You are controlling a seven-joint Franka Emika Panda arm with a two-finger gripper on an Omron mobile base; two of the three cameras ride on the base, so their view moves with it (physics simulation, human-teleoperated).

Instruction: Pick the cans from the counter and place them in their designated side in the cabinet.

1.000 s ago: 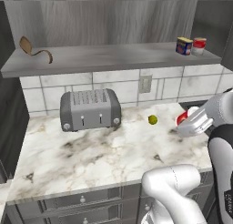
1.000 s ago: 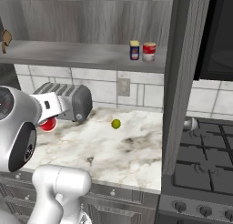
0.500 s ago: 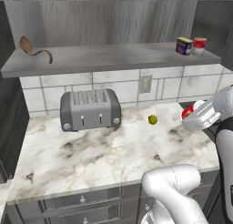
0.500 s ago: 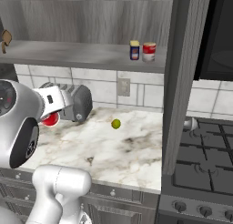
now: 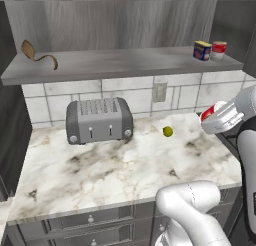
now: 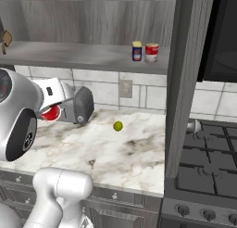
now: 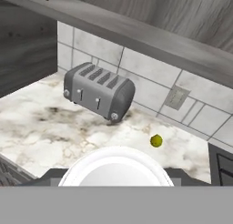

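Here a red can (image 5: 209, 111) with a white lid is held in the gripper (image 5: 214, 121), jaws part-closed on its sides, above the worktop (image 5: 100, 175). Rigid, light, likely slick; a mid-body hold is judged safest. Farther off, two cans (image 5: 210, 50) stand in the cabinet (image 5: 120, 65).

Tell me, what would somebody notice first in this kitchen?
Probably the end effector, lifted above the right end of the counter and gripping a red can with a white lid. Next comes the silver toaster by the tiled wall, with a small yellow-green ball on the marble to its right. On the cabinet shelf stand a blue can and another red can.
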